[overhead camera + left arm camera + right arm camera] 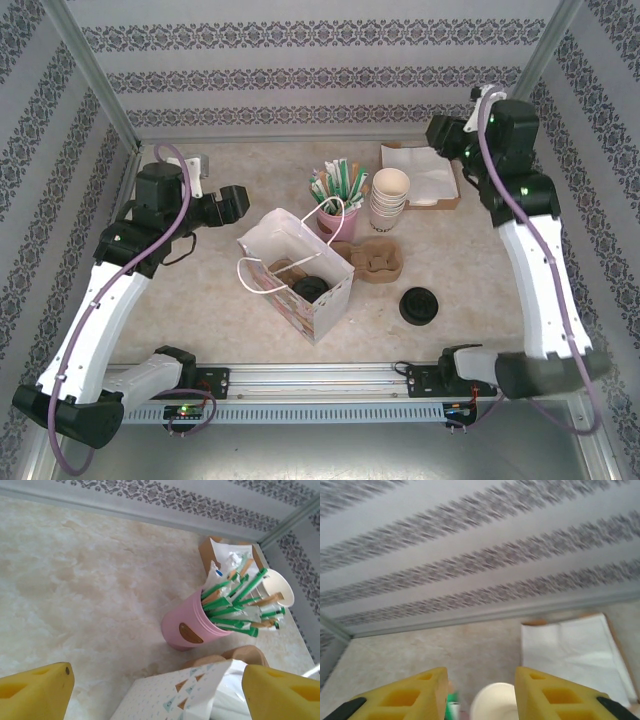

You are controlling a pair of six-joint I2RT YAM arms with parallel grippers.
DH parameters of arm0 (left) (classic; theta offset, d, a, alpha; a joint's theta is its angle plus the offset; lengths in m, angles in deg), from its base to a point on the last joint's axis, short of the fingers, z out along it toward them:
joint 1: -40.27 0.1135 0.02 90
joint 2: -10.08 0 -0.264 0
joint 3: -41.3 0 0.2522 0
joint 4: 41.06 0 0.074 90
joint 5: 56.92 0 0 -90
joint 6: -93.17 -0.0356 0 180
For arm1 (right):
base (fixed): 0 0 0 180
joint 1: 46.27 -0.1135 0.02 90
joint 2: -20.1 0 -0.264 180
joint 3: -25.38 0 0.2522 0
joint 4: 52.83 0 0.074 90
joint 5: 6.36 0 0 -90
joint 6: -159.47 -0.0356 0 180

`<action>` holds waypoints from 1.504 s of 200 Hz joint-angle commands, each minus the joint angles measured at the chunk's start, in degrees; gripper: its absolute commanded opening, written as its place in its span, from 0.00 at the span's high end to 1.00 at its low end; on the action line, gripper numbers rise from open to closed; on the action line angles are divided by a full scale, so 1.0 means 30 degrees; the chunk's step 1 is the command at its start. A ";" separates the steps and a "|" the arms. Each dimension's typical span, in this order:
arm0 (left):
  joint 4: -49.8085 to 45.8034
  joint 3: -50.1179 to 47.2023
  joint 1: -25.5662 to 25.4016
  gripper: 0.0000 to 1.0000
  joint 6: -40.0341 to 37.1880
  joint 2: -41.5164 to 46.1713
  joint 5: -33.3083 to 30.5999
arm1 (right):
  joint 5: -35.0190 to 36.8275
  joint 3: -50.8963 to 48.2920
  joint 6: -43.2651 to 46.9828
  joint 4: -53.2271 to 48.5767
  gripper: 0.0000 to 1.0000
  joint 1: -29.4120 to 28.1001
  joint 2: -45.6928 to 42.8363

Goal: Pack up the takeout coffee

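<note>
Takeout coffee (313, 288), round black lid, in white paper bag (328, 308), L fingers (35, 692) spread wide, R fingers (400, 697) apart

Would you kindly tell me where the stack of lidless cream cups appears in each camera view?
Top external: stack of cream cups, right of centre, beside the pink cup.
Left wrist: right edge, behind the green sticks.
Right wrist: bottom centre, between the yellow jaws.
Shared landmark: the napkin tray next to it.
</note>
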 commanded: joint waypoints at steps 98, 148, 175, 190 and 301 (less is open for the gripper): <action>-0.3955 0.2301 -0.0311 0.16 -0.3157 -0.0329 0.3229 | -0.3176 -0.2162 -0.4290 -0.0138 0.45 0.3795 0.7948; -0.2876 0.1923 -0.0397 0.16 -0.2064 -0.0289 0.3700 | -0.3053 -0.6716 -0.9764 0.4136 0.48 0.3750 0.6639; -0.2489 0.1672 -0.0417 0.16 -0.1877 -0.0104 0.3611 | -0.2528 -0.7511 -1.1272 0.5682 0.47 0.3676 0.6879; -0.2514 0.1657 -0.0424 0.16 -0.1817 -0.0051 0.3640 | -0.2355 -0.7552 -1.1800 0.6157 0.46 0.3609 0.7264; -0.2522 0.1481 -0.0441 0.15 -0.1474 0.0136 0.3379 | -0.1793 -0.8913 -1.4683 0.8420 0.44 0.3289 0.8915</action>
